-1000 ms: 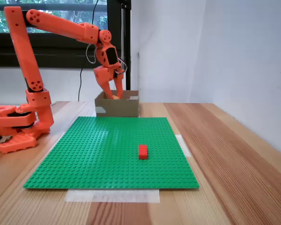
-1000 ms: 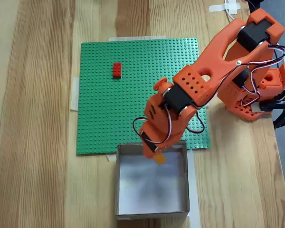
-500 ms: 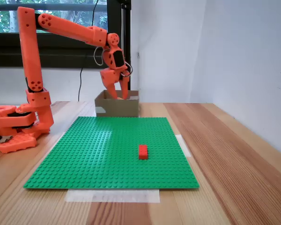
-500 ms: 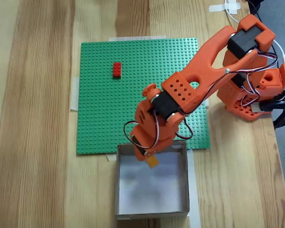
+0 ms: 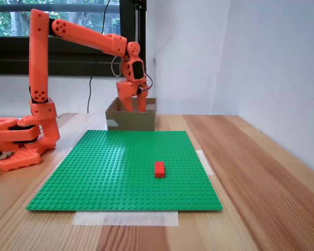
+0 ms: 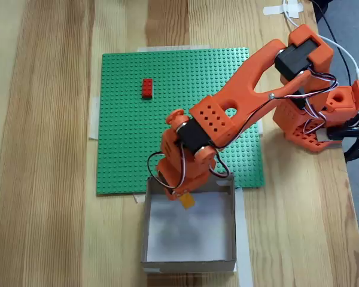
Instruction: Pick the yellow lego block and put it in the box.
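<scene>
End effector (image 6: pixel 184 199) gripping yellow lego block (image 6: pixel 188 201), over box (image 6: pixel 190 263)

One fixed view sits low at the table's front edge, facing across the green baseplate (image 5: pixel 125 167) toward the box (image 5: pixel 131 116). The other looks straight down. Both share baseplate, box, arm (image 6: pixel 251 89).

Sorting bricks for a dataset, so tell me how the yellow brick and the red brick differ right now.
The yellow brick is held in the gripper above the open box; the red brick lies flat on the green baseplate, untouched. Yellow sits tilted; red is square to the studs. Both are small.
</scene>
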Motion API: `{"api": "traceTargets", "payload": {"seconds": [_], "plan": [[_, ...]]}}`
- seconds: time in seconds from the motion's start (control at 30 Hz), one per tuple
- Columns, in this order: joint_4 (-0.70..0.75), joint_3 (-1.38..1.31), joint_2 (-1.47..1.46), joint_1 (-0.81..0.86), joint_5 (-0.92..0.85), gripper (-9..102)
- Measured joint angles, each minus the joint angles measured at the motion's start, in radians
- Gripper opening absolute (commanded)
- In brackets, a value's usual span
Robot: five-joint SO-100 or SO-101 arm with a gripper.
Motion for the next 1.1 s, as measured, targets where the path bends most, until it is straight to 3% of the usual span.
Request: {"api": "traceTargets", "payload": {"seconds": [0.3,0.43,0.5,0.6,1.1], "plan": [[0.075,0.0,0.0,0.002,0.021,10],[0.098,0.0,0.0,0.002,0.038,21],[0.112,0.0,0.0,0.002,0.04,33],[0.133,0.0,0.0,-0.009,0.043,35],[0.229,0.054,0.176,-0.023,0.138,32]]}}
